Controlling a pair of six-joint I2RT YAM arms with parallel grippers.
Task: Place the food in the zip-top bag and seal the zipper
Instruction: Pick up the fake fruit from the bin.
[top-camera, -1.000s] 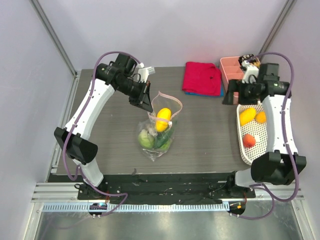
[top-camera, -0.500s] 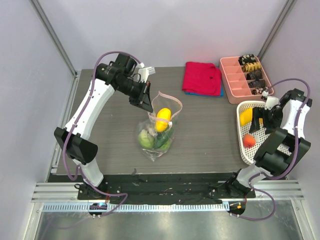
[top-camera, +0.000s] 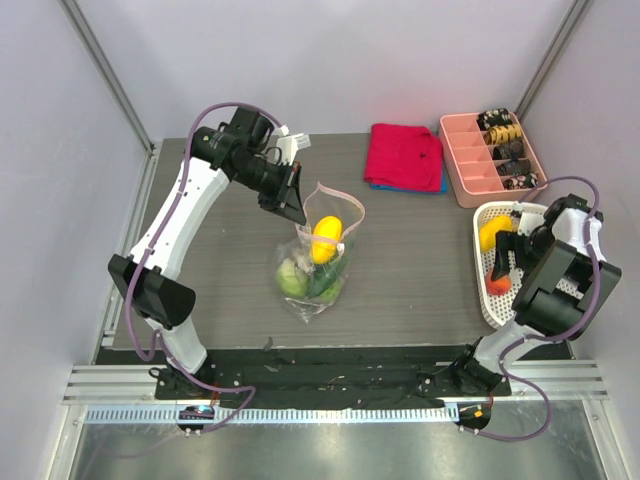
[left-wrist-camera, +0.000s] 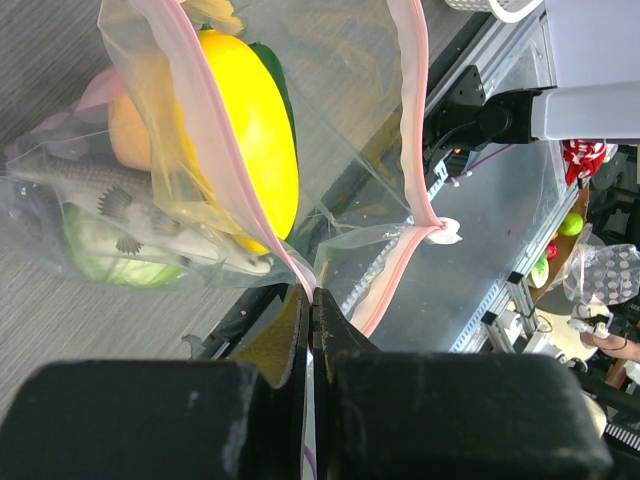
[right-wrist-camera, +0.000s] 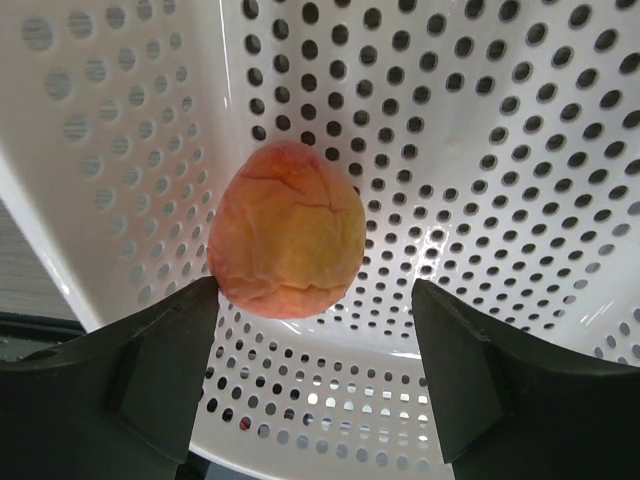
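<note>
From above, the left gripper (top-camera: 291, 203) is holding the zip-top bag (top-camera: 318, 262) mid-table, the right gripper (top-camera: 503, 266) hanging over the white basket (top-camera: 480, 305). In the left wrist view, its fingers (left-wrist-camera: 200, 420) are clamping the zipper (left-wrist-camera: 412, 100). In the right wrist view, spread fingers (right-wrist-camera: 150, 370) are flanking the red-orange fruit (right-wrist-camera: 286, 230), which is lying just ahead between them.

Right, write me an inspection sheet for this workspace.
Surface: dark wood-grain table.
Job's things: zip-top bag with its mouth open, zipper unsealed; yellow lemon and green round food inside; red-orange fruit and orange-yellow piece in the white perforated basket.
Clutter: folded red cloth; pink compartment tray holding small dark items.
Grippers: left gripper shut on the bag's rim; right gripper open, fingers either side of the red-orange fruit.
Cables: purple cables loop along both arms.
Surroundings: pale walls, metal frame posts, aluminium rail at the near edge.
</note>
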